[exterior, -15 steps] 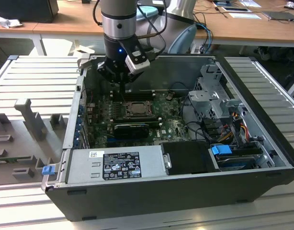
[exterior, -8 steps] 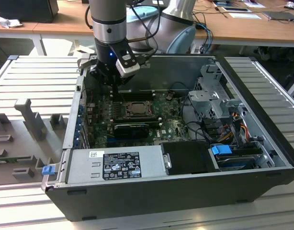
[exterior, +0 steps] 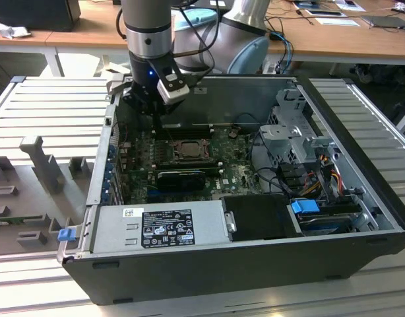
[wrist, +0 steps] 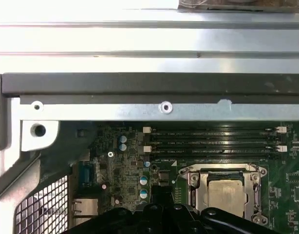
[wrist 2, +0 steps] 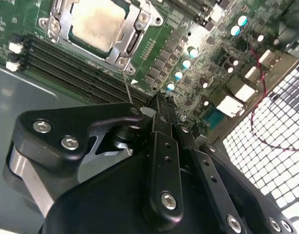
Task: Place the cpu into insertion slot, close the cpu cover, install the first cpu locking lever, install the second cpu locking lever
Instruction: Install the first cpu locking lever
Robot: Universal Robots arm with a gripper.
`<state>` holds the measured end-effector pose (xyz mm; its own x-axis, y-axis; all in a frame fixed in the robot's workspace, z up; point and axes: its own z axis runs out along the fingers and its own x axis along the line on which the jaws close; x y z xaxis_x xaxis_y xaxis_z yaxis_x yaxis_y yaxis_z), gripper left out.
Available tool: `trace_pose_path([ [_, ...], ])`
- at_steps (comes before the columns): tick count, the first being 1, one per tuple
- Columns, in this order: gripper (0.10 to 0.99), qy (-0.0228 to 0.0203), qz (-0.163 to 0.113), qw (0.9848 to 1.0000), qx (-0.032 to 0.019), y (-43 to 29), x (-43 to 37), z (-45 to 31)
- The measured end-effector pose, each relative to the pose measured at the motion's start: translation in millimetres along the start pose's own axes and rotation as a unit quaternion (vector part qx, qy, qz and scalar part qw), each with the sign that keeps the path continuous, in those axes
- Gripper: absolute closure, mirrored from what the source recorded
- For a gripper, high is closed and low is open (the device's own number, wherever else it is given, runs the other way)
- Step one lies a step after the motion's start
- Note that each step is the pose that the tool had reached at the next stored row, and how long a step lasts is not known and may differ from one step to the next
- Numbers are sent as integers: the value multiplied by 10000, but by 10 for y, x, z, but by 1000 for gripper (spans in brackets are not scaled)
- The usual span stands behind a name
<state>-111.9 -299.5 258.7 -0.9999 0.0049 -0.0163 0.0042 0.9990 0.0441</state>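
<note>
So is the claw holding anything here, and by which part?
Nothing is held. The claw is shut and empty above the motherboard, while the cpu sits in its socket under the cpu cover.

Illumination even and diffuse in the exterior view; the computer case (exterior: pixel 255 264) interior is dim and shadowed. In the first wrist view, glare washes out the case's metal rail (wrist: pixel 149 39). In the second wrist view, the gripper (wrist 2: pixel 161 105) appears soft-focused.
</note>
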Motion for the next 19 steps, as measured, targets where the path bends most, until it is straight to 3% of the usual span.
trace_pose_path([
  [2, 980, 2, 0, 10000, 0, 31, 3, 7],
  [3, 980, 9, -4, 10000, 0, 117, -25, 16],
  [4, 980, 13, -3, 10000, 2, 125, -118, 19],
  [19, 980, 13, -3, 10000, 3, 125, -212, 35],
])
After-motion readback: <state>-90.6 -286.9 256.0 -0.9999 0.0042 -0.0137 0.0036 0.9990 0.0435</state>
